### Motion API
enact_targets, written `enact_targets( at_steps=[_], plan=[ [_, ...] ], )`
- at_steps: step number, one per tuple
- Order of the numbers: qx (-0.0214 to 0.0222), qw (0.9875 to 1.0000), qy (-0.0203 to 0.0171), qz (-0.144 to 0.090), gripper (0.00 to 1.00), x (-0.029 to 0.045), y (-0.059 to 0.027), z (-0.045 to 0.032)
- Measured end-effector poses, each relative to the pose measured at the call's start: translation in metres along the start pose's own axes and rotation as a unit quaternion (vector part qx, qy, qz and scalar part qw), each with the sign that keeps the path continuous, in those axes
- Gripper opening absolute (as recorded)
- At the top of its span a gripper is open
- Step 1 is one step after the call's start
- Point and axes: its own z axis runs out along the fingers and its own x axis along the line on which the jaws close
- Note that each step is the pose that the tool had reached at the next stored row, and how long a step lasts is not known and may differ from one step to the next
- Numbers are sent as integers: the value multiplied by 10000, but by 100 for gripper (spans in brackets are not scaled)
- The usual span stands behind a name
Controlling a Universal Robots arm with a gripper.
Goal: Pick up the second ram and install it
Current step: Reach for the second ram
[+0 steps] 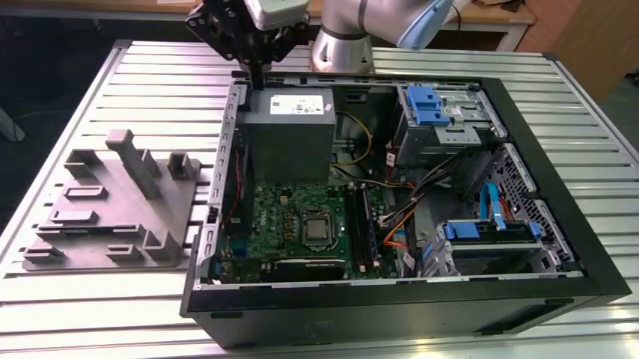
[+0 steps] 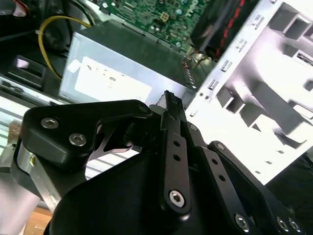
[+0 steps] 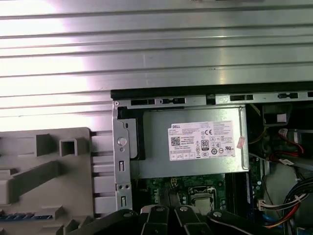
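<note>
The arm (image 1: 345, 34) reaches in from the far side of the slatted metal table (image 1: 150, 75) and holds the gripper (image 1: 257, 82) pointing straight down. It hangs above the far corner of the open computer case (image 1: 399, 303), on the exterior view's left. In the second wrist view the fingertips (image 2: 171, 105) are drawn together into one narrow point and look pressed against each other, clasping no part. Directly below them are the case's perforated metal side wall (image 1: 227, 149) and the grey power supply (image 1: 289, 127) just beside it, so the fingers hover over the wall and box, well apart from the green motherboard (image 1: 284, 217). A grey moulded fixture (image 1: 110, 217) with posts and slots lies on the table beside the case on the exterior view's left. Two drive cages with blue latches (image 1: 427, 105) and a tangle of orange and blue cables (image 1: 399, 224) crowd the case's other half. The second ram is hard to place. Long dark strips (image 1: 360, 224) run along the motherboard just beside the processor socket (image 1: 317, 228), on the exterior view's right, but I cannot tell whether a stick is seated there. The fixture's slots are plain to see in the exterior view. In the second wrist view the gripper's own black body covers much of the scene — the finger links in the first wrist view are cut off at the frame's edge.
</note>
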Motion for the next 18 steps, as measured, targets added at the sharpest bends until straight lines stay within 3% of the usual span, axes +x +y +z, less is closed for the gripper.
enact_targets(
  at_steps=[18],
  plan=[
    [-3,10000,-47,-2,7,567,-43,-19]
  ],
)
